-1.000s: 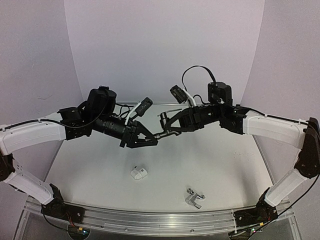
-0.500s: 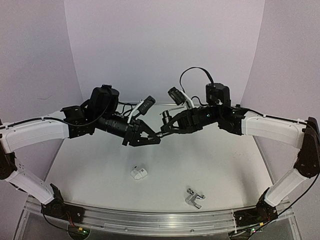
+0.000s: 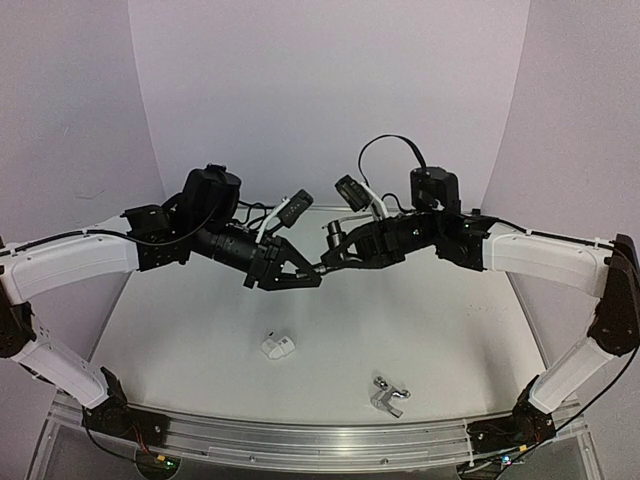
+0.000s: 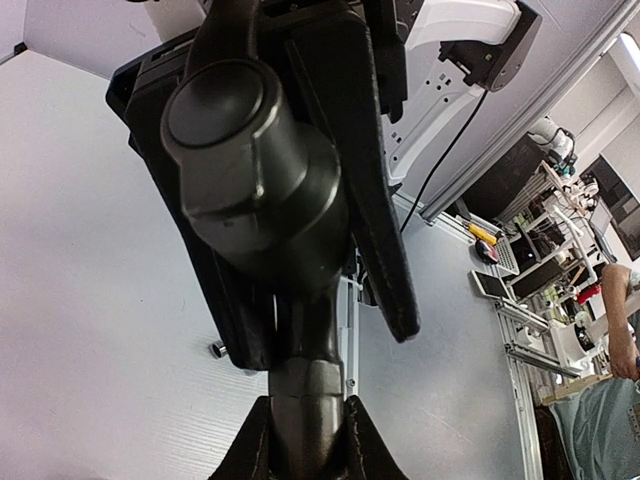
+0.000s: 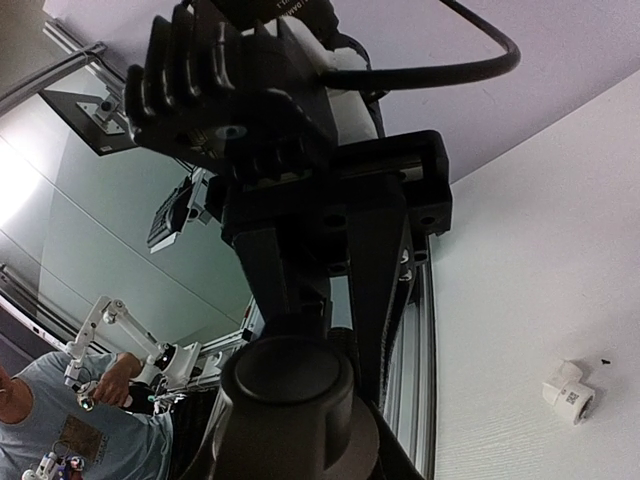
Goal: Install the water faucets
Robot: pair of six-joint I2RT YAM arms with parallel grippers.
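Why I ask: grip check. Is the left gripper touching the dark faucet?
Touching: left wrist view shows the left gripper shut, jaws pressing both sides of the dark faucet.

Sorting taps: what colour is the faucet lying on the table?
The faucet is shiny silver; top external view shows it best.

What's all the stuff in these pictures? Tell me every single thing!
dark faucet: one, grey-black, up in the air between the two grippers
chrome faucet: one, shiny silver, on the table near the front edge, right of the middle
pipe fitting: one, white, on the table, left of the chrome faucet
table: one, white, under everything
left gripper: one, black, shut on the dark faucet
right gripper: one, black, at the dark faucet's other end, grip unclear
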